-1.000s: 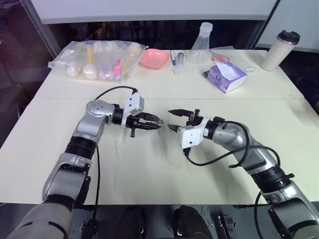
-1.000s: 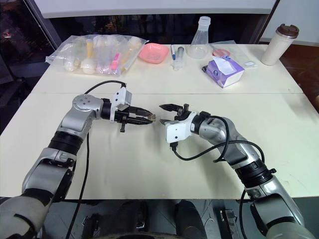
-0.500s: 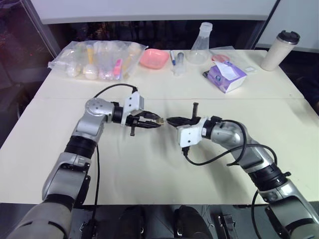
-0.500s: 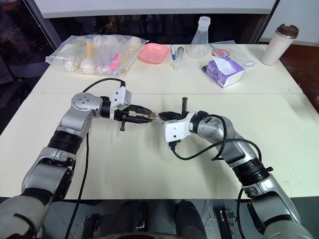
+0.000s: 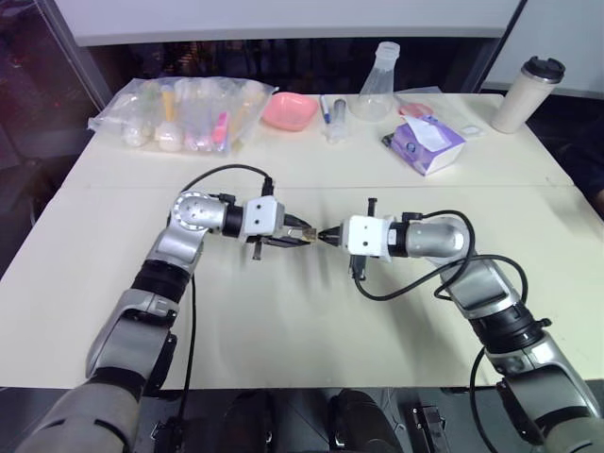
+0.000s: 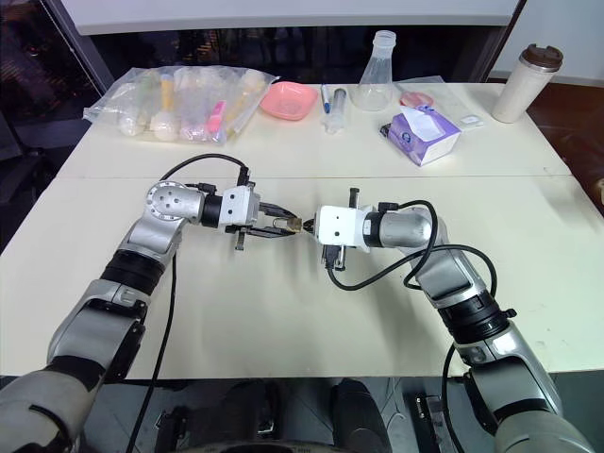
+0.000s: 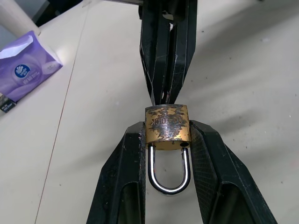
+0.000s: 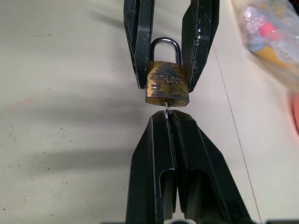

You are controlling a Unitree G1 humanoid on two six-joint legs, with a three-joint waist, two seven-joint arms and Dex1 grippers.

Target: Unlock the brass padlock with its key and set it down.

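The brass padlock [image 7: 167, 123] hangs above the middle of the table, clamped by its sides between the two black fingers of my left gripper [image 7: 167, 133]. Its silvery shackle [image 7: 168, 175] looks closed and points back toward the left wrist. My right gripper [image 8: 167, 117] meets it tip to tip from the other side, in the head views [image 5: 326, 234]. It is shut on the key [image 8: 167, 109], of which a thin silvery sliver shows entering the padlock's [image 8: 168, 86] base. The rest of the key is hidden between the fingers.
Along the table's far edge stand a plastic bag of items [image 5: 184, 113], a pink bowl [image 5: 290, 110], a syringe [image 5: 332, 118], a glass flask [image 5: 377, 90], a purple tissue pack [image 5: 427, 143] and a tumbler [image 5: 528, 94]. Cables trail from both wrists.
My right gripper's open fingers shut, its wrist rolled, and its tips now meet the padlock's base. The left wrist rolled too, keeping its hold on the padlock.
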